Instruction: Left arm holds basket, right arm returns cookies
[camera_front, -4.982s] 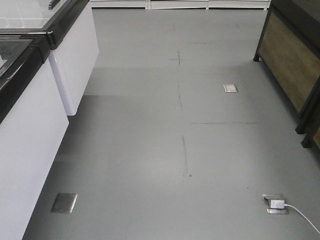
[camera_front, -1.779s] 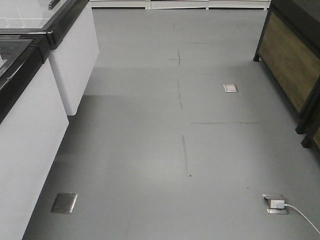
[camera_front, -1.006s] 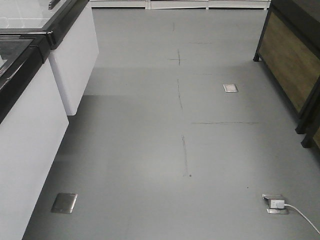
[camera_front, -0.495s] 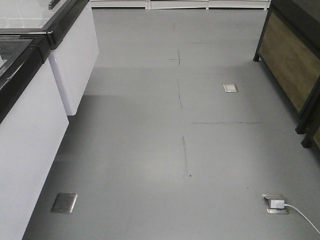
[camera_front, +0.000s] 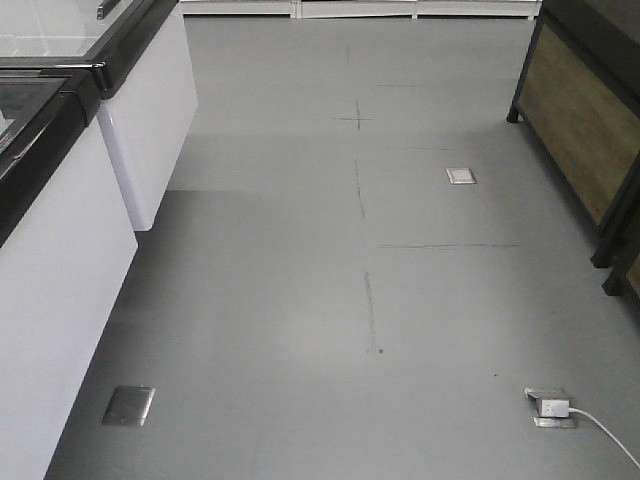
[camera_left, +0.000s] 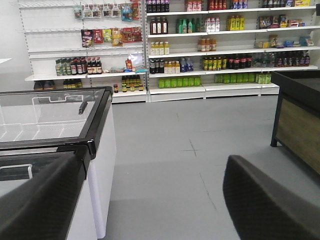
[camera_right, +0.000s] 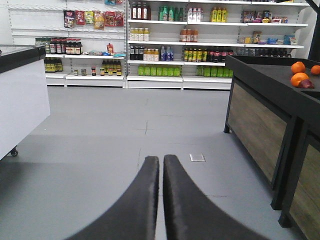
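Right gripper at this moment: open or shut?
Shut. The right gripper has its two dark fingers pressed together, with nothing between them.

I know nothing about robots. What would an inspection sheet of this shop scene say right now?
Surface: grey floor with metal floor plates set in it.
Job's things: nothing seen.
Clutter: nothing seen.
Grippers: left tool open and empty; right tool shut on nothing.
Cables: white cable runs from a floor socket at the lower right.
Surroundings: glass-topped freezers, stocked shelves, and a dark stand bearing oranges.
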